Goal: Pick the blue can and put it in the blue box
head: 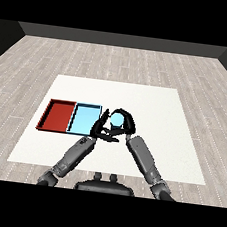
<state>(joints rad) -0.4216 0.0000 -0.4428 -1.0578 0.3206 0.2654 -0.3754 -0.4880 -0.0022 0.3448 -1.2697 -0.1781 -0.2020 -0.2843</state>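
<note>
Both grey forearms angle inward from the near edge. Right hand (125, 121) curled round the blue can (117, 120) — a small cylinder just right of the light blue tray (84, 118). Left hand (103, 126) beside it, fingers straight. Red tray (57, 114) leftmost — both flat, rectangular.

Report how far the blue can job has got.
Done: the right hand is curled round the blue can. In hand: the can sits just right of the light blue tray, not inside it; the left hand is beside it, fingers straight. Left: move the can over the tray and set it down.
</note>
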